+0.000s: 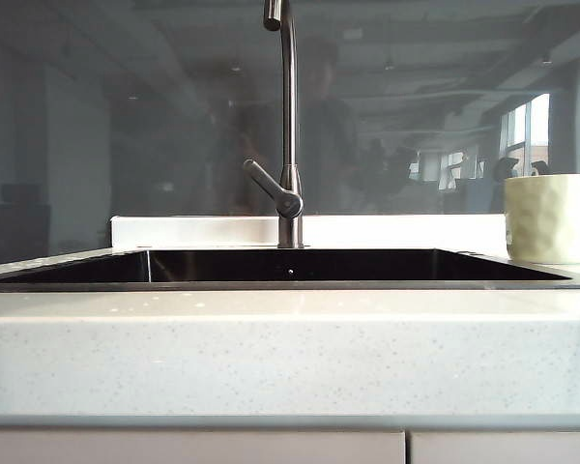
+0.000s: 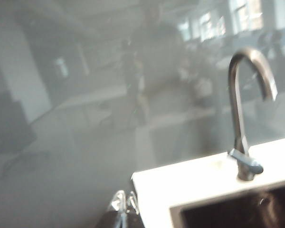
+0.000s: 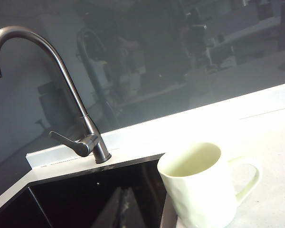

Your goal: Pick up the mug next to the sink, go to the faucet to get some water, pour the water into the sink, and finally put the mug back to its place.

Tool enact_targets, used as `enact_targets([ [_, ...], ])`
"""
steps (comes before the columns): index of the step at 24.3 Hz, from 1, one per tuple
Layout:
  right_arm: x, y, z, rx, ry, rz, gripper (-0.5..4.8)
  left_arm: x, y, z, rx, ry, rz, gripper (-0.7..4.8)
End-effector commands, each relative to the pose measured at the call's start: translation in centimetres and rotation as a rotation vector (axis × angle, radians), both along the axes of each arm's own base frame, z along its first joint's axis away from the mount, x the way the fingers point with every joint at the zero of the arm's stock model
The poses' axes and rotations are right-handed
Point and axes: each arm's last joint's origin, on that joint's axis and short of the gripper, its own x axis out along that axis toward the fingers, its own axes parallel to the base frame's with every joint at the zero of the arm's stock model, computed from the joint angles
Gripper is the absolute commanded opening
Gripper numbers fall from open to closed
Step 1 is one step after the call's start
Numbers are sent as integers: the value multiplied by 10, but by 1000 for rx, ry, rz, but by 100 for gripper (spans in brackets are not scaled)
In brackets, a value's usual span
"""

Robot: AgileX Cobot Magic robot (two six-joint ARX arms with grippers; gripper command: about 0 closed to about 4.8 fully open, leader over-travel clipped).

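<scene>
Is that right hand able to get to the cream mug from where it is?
Probably yes. The mug stands upright on the counter beside the sink, with nothing between it and the right hand, whose shut fingers would need to open first.

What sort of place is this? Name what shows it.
Likely a kitchen counter: a dark sink set into a pale worktop, a tall metal faucet behind it, and a mug standing beside the basin.

A dark glossy wall panel mirrors bright windows.
</scene>
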Motion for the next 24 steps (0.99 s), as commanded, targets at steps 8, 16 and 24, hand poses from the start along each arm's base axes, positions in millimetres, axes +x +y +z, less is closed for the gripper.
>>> enact_targets([
  [8, -1, 0, 4, -2, -24, 0, -5, -20, 3, -84, -65, 73, 44, -4],
  [16, -1, 0, 3, -2, -23, 0, -5, -23, 4, -121, -47, 405, 56, -4],
  [24, -1, 0, 3, -2, -23, 0, -5, -23, 4, -124, -42, 433, 57, -3],
])
